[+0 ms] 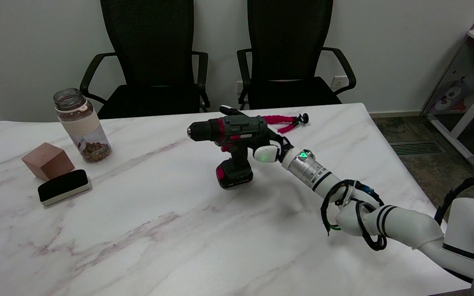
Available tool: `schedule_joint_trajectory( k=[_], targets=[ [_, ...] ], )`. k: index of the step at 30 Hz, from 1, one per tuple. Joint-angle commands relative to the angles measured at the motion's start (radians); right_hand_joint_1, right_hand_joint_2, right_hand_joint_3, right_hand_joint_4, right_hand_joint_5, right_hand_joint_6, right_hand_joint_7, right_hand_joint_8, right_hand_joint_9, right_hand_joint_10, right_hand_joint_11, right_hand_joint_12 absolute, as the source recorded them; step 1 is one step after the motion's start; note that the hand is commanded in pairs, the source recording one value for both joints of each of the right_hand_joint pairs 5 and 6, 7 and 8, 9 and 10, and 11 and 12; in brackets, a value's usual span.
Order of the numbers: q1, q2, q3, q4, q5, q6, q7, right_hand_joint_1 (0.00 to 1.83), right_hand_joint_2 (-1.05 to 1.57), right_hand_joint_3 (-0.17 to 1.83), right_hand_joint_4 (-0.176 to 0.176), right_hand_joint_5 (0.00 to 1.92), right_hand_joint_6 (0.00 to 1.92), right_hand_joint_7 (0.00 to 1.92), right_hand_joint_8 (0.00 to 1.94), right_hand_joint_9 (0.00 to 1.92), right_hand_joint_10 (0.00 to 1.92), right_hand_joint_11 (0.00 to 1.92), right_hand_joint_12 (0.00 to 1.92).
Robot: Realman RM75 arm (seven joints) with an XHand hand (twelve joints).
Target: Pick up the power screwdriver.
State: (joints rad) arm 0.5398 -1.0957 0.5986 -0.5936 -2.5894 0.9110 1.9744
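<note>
One right hand [270, 149] reaches, open, for the cordless power screwdriver [232, 142] near the middle of the marble table [179, 238].

Reaching in from the lower right, the white arm stretches low across the table, wrist lit green, its fingers [264, 153] open at the back of the tool's handle. The screwdriver stands upright, chuck pointing left, battery pack at the bottom; whether it touches the surface is unclear. A label on its body is too small to read. Behind it lies a red flexible tripod [286, 121]. Well apart to the left sit a jar [81, 125], a wooden cube [47, 160] and a black eraser [64, 187], with open tabletop in front.
</note>
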Motion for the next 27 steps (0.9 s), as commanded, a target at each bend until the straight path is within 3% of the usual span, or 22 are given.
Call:
schedule_joint_trajectory(
  k=[1,27],
  targets=[
    [-0.060,0.005,0.012,-0.035,0.002,0.032,0.029,1.02,-0.53,0.87,0.176,0.23,0.23,0.23,0.23,0.39,0.39,0.56,0.56],
    [-0.047,-0.034,0.003,-0.011,0.002,0.012,0.026,1.00,-0.57,0.90,0.176,0.17,0.17,0.17,0.17,0.35,0.35,0.49,0.49]
  ],
)
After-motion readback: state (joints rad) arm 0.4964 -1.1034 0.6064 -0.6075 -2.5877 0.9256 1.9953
